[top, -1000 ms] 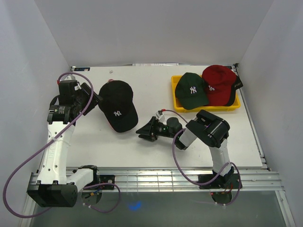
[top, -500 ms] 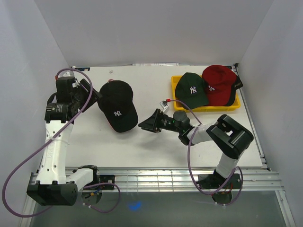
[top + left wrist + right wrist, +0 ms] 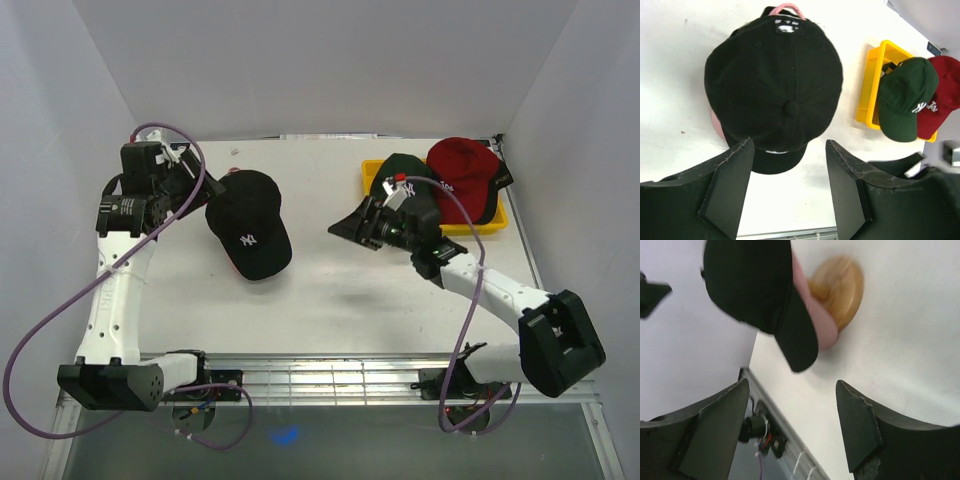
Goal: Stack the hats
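Stack so far: black cap (image 3: 247, 222) on pink cap (image 3: 716, 126), bench (image 3: 320, 290) left. Spread and empty: left gripper (image 3: 790, 170), right gripper (image 3: 790, 430). Next, probably: right grabs green cap (image 3: 902, 97) from yellow tray (image 3: 867, 90), far-right corner.

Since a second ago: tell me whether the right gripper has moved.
Yes. The right gripper has moved away from the black cap, rightward and toward the far edge, up to the yellow tray's left end.
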Motion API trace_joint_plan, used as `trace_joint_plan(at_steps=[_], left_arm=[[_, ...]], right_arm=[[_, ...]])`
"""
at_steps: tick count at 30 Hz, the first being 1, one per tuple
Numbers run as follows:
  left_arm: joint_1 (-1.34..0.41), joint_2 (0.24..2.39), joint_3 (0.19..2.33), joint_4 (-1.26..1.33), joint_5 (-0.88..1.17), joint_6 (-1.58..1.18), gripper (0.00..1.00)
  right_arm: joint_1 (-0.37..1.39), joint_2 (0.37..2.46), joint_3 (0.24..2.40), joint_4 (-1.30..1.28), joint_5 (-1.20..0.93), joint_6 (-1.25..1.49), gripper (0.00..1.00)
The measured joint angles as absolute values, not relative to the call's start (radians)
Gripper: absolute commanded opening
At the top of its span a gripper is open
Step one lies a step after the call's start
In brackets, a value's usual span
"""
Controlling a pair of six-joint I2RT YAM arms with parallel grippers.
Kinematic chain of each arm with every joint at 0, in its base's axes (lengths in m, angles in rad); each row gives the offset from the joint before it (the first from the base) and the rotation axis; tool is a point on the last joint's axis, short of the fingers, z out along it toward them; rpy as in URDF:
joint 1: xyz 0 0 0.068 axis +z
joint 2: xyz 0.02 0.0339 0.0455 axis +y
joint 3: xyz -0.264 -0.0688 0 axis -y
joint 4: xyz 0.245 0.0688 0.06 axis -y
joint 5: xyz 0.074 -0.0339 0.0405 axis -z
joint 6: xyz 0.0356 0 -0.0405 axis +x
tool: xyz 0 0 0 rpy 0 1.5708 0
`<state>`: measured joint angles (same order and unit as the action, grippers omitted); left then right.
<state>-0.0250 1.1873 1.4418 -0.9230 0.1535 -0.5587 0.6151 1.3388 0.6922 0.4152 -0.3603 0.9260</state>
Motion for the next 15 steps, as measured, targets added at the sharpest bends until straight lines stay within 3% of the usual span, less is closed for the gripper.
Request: trace_joint_plan(at_steps=[9,15], left_arm=[[-0.154,1.277,1.548,-0.932,0.110,-0.493,0.70],[-0.161,1.290,1.555,-0.936,0.073,-0.471,0.71]], right_arm=[[0.228,1.309,1.031,-0.004,-0.296,0.742,0.76],[0.129,1.345,1.037,-0.141,-0.270,0.715,0.76]])
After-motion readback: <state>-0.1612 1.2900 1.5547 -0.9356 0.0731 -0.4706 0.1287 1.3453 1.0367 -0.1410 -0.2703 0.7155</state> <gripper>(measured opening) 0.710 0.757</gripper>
